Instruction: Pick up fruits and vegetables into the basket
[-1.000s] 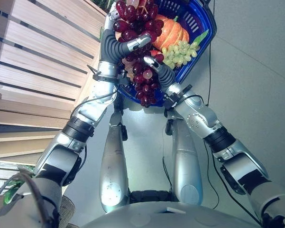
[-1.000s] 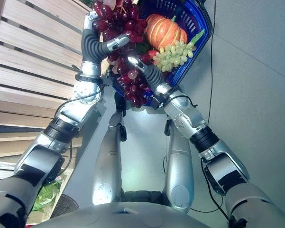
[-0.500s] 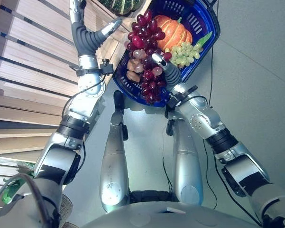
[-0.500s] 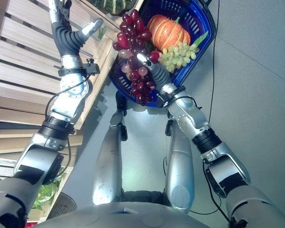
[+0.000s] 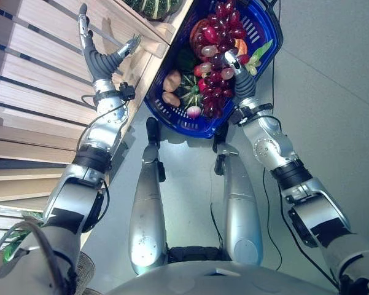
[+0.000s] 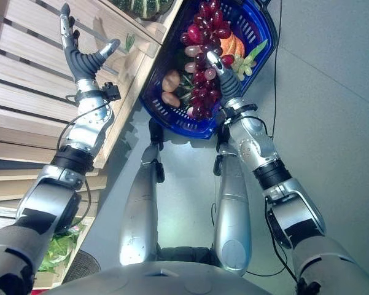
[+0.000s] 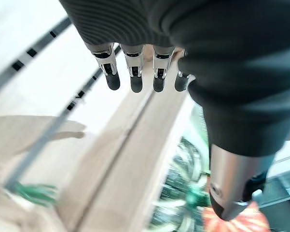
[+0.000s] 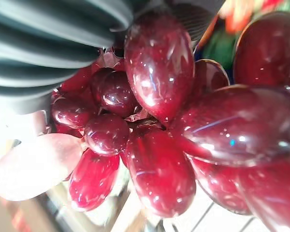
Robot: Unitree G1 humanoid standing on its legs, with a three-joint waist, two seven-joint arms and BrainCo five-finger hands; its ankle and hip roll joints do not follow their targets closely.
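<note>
- Over the slatted wooden shelf [image 5: 43,74], the left hand [image 5: 95,52] reaches up, fingers spread and empty.
- Rightward, the right hand [image 5: 236,74] grips glossy red grapes [image 5: 218,64] above the blue plastic basket [image 5: 172,117].

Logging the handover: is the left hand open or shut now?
Open. The left hand is raised beside the wooden shelf, fingers straight, thumb spread, holding nothing; the right hand holds the red grapes over the basket.

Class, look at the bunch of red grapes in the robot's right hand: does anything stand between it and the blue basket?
Nothing visible does: the red grape bunch, in the right hand, hangs over the open blue plastic basket.
</note>
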